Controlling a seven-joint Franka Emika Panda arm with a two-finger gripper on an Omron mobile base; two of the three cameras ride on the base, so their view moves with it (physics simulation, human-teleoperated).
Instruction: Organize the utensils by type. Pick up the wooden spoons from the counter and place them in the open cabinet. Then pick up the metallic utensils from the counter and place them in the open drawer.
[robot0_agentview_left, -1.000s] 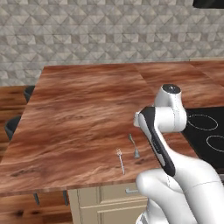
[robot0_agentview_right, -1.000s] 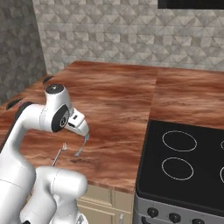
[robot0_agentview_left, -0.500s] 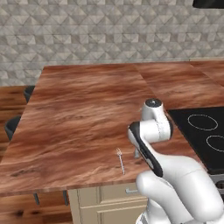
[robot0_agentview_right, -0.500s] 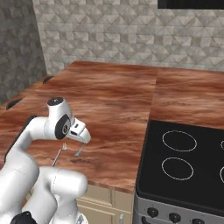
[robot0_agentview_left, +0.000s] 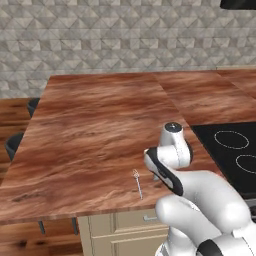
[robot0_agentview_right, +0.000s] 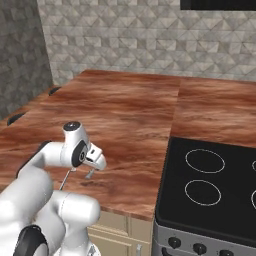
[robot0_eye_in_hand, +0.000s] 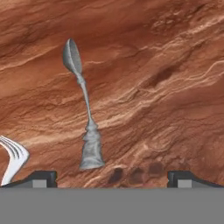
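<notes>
Left base view: a thin silver fork lies on the counter, near its front edge. Right base view: the gripper hangs low over the counter, left of the stovetop. Hand view: its fingers stand wide apart, the silver spoon flat between them, apparently untouched.

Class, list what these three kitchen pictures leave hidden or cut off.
- Fork: hand view, handle cut off by the left edge.
- Silver spoon: in the right base view mostly behind the arm.
- Gripper: right base view, fingertips too small to judge.
</notes>
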